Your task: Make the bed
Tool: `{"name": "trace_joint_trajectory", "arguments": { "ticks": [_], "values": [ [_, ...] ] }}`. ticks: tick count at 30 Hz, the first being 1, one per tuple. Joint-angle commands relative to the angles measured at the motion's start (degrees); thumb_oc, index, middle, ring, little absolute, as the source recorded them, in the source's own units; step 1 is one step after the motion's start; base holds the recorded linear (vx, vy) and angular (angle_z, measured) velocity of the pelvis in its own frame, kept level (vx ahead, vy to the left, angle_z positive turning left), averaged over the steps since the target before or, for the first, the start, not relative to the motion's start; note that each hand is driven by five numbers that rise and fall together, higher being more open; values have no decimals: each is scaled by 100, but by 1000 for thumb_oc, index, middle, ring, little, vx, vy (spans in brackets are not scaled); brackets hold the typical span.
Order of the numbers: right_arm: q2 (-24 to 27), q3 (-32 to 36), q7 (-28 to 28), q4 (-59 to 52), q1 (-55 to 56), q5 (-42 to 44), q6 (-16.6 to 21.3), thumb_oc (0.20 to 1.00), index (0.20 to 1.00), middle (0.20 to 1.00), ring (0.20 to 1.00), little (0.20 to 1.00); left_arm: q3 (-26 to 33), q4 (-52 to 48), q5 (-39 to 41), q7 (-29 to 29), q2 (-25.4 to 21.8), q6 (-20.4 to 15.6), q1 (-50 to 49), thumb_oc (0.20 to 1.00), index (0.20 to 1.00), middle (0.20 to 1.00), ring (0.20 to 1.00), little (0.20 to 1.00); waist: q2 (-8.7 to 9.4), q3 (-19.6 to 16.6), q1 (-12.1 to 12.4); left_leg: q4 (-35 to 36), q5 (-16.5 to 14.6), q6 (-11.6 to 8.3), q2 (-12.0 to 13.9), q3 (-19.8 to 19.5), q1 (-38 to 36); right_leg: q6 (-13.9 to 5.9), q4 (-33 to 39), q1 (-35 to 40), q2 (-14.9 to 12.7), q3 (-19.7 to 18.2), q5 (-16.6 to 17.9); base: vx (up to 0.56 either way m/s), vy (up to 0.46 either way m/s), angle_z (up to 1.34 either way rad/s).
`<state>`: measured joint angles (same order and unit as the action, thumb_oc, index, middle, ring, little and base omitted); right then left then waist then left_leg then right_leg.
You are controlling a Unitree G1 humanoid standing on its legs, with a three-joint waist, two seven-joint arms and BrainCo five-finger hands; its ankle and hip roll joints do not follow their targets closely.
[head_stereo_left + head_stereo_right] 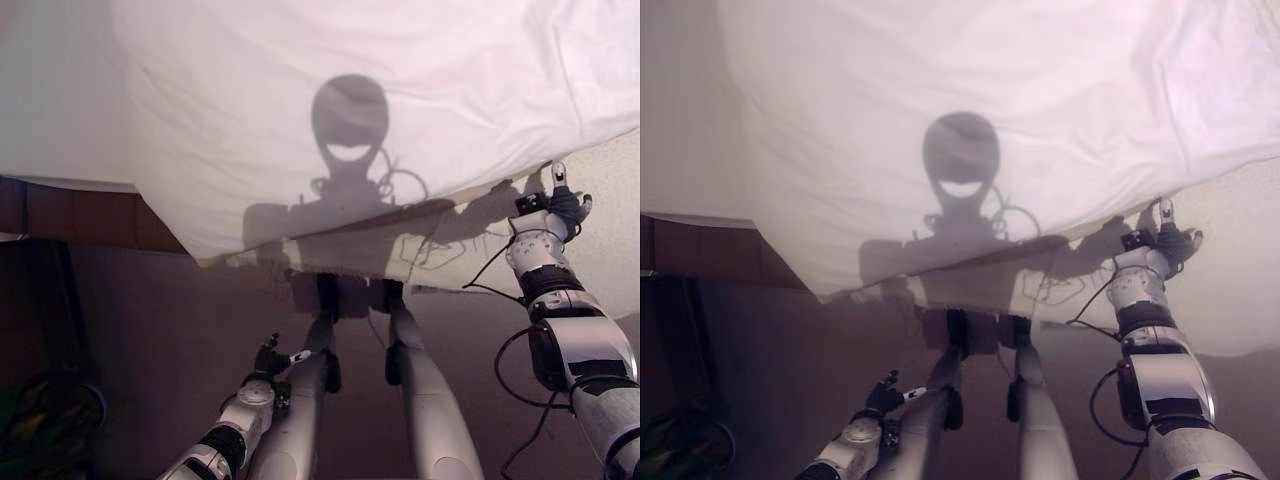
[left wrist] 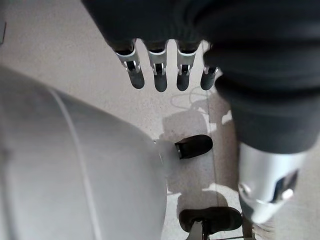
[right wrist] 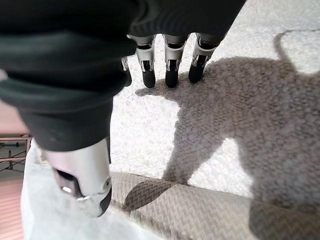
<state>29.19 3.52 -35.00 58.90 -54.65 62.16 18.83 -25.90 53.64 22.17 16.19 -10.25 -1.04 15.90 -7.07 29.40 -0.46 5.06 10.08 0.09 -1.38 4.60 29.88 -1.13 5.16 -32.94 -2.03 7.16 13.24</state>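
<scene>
The white sheet (image 1: pixel 330 110) is spread over the bed (a corner hangs down over the near edge). The right hand (image 1: pixel 556 205) hovers just beside the sheet's lower edge, above the textured beige blanket (image 3: pixel 210 140), fingers (image 3: pixel 171 72) loosely extended and holding nothing. The left hand (image 1: pixel 272 358) hangs beside the left thigh, fingers relaxed, empty.
</scene>
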Motion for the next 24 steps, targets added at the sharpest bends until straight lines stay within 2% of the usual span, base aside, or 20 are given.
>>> {"name": "trace_joint_trajectory", "arguments": {
  "ticks": [1,8,12,14,17,20,24],
  "values": [
    [554,-697,1065,-772,-873,-130,103,1000,1000,1000,1000,1000,-265,-25,153,-55,-141,-59,-40,1000,1000,1000,1000,1000,-105,39,289,-6,-223,-418,-48,-59,-135,-638,-838,-68,-223,119,-626,0,0,0],
    [1146,-1772,1295,-234,-2034,-560,-557,1000,1000,1000,1000,1000,-403,-159,253,-174,-281,-109,-87,1000,1000,1000,1000,1000,-49,39,387,-6,-188,-434,-37,-69,-102,-628,-989,-159,-257,160,-667,-2,2,-2],
    [1203,-1949,1196,-572,-2142,-696,-478,1000,1000,1000,1000,1000,-414,-208,264,-152,-289,-113,-85,1000,1000,1000,1000,1000,-36,39,378,-6,-176,-436,-29,-100,-93,-614,-1109,-206,-281,196,-721,3,-1,1],
    [1242,-1952,797,-1170,-2101,-1133,-253,1000,1000,1000,1000,1000,-391,-171,237,-81,-284,-105,-81,1000,1000,1000,1000,1000,1,39,356,-6,-168,-431,-29,-136,-110,-609,-1200,-209,-307,244,-781,0,0,0],
    [1257,-1858,441,-1686,-1910,-1619,-205,1000,1000,1000,1000,1000,-374,-191,146,-10,-284,-113,-68,1000,1000,1000,1000,1000,28,39,322,-6,-164,-430,-37,-185,-119,-609,-1247,-196,-323,289,-819,7,-3,-2],
    [1245,-1792,195,-1783,-1812,-2003,-287,1000,1000,1000,1000,1000,-386,-176,39,61,-297,-107,-43,1000,1000,1000,1000,1000,73,39,316,-6,-172,-433,-51,-224,-138,-618,-1241,-139,-345,336,-837,0,0,0],
    [1247,-1814,188,-1803,-1720,-2179,-435,1000,1000,1000,1000,1000,-345,-177,10,95,-312,-107,-55,1000,1000,1000,1000,1000,120,39,305,-6,-185,-439,-57,-232,-183,-628,-1211,-71,-358,358,-830,5,8,2]
  ]
}}
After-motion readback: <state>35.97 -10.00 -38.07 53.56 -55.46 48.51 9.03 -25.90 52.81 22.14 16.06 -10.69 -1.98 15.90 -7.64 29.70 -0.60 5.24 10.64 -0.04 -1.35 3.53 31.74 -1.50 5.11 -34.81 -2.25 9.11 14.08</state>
